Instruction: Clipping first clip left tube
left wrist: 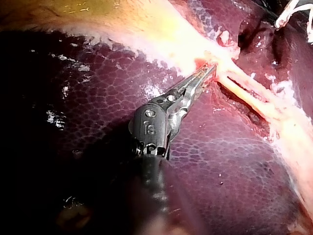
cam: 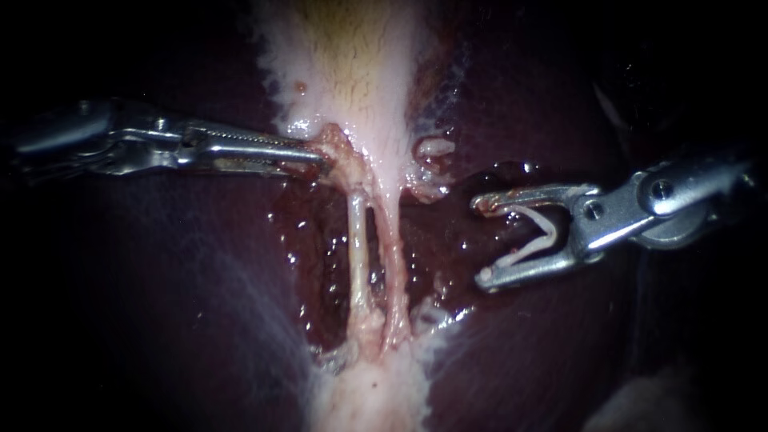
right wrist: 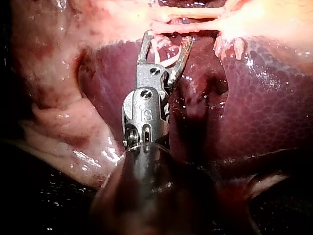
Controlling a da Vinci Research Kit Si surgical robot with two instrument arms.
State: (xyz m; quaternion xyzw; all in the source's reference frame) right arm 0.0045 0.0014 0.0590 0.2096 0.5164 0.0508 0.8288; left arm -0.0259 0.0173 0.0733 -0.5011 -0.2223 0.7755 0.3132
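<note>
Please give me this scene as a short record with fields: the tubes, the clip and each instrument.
left tube: no clip on it yet
right tube: no clip
left instrument: jaws shut on gallbladder edge, where the tubes begin
right instrument: jaws hold an open clip, apart from both tubes
liver: dark, around the tubes

Light strong at centre, edges black; glare on wet pale gallbladder (cam: pixel 352 80), glints on my steel right instrument (cam: pixel 482 240).
</note>
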